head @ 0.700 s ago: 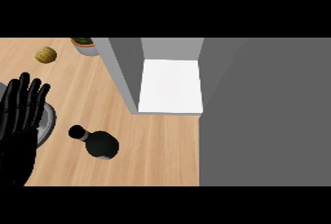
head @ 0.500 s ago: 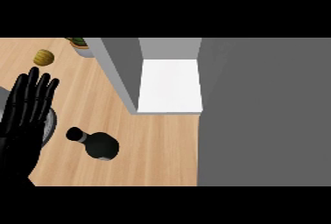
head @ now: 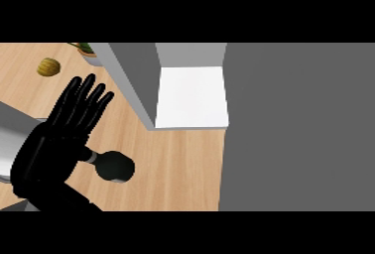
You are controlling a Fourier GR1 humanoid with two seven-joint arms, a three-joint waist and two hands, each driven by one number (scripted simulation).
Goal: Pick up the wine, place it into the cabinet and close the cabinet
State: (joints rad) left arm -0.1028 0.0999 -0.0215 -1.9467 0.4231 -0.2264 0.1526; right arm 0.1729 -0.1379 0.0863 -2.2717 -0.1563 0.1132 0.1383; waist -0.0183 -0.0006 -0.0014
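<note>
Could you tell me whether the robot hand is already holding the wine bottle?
No, the left robot hand is open with straight fingers beside the wine bottle.

A small round yellow-brown fruit (head: 47, 66) lies on the light wooden desk (head: 176, 163) near its far left corner. Just right of it, by the far edge, stands a green potted plant (head: 87, 50), partly cut off.

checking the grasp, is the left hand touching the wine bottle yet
Cannot tell. In the head view the open left hand overlaps the wine bottle, so no gap or contact shows.
</note>
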